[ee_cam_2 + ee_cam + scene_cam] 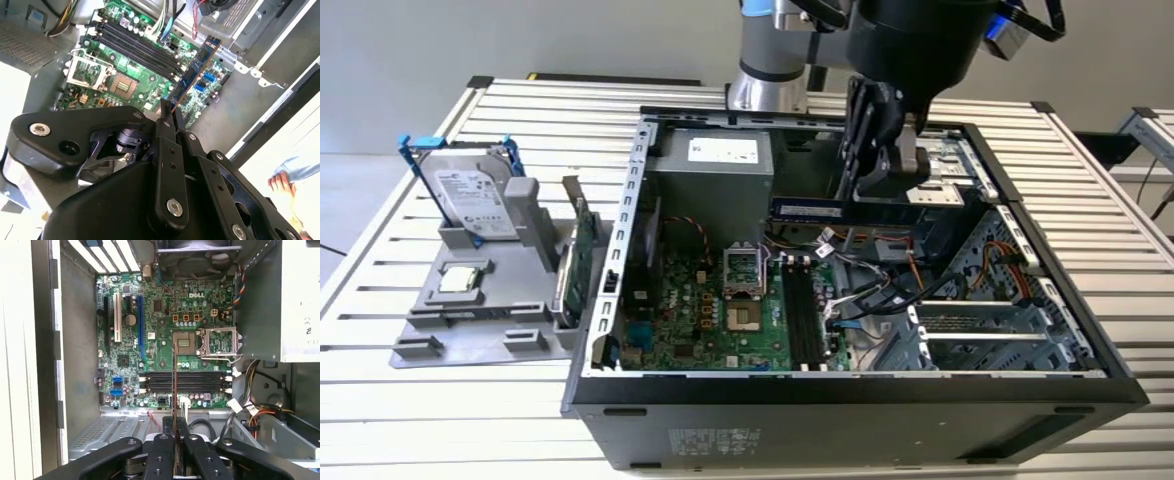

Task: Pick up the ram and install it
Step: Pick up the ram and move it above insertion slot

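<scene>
Clamping the ram (834, 209) near its middle, the gripper (883, 187) hung over the open case (854, 415) in the exterior view. The stick lay level above the motherboard (707, 320), and a hard drive (467, 195) stood well apart at the exterior view's left. In the second wrist view, the fingers (165, 145) pinched the ram (197, 70) tight, off the slots (135, 47). In the first wrist view, it showed edge-on (173, 390), crossing those slots (200, 381).
</scene>
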`<state>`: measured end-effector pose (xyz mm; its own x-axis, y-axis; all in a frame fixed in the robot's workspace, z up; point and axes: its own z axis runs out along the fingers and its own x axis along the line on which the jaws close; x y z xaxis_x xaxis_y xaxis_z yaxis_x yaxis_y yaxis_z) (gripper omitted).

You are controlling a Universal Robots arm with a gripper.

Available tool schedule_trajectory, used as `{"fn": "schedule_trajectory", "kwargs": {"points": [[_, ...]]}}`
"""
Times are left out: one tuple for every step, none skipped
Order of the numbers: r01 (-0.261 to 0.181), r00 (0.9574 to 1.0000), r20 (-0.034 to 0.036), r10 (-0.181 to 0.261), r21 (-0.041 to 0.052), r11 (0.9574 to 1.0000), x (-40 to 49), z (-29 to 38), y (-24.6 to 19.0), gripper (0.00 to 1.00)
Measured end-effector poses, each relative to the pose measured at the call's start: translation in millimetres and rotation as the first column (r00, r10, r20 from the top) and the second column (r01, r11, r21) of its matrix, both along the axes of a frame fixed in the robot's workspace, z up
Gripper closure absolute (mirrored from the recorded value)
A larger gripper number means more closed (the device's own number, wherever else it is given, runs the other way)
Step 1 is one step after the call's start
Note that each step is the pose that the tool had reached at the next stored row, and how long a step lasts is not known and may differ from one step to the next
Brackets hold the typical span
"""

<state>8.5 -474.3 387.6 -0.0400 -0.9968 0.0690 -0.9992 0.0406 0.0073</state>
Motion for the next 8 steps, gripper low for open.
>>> {"fn": "schedule_trajectory", "kwargs": {"points": [[0.0,1.0,0.0,0.0,0.0,1.0,1.2,0.0,0.0,1.0],[0.0,1.0,0.0,0.0,-0.0001,1.0,2.5,0.0,0.0,1.0],[0.0,1.0,0.0,0.0,-0.0001,1.0,3.7,0.0,0.0,1.0],[0.0,1.0,0.0,0.0,0.0,1.0,4.8,0.0,0.0,1.0],[0.0,1.0,0.0,0.0,0.0,1.0,5.8,0.0,0.0,1.0],[0.0,1.0,0.0,0.0,-0.0001,1.0,6.7,0.0,0.0,1.0],[0.0,1.0,0.0,0.0,-0.0001,1.0,7.6,0.0,0.0,1.0],[0.0,1.0,0.0,0.0,-0.0001,1.0,8.4,0.0,0.0,1.0]]}}
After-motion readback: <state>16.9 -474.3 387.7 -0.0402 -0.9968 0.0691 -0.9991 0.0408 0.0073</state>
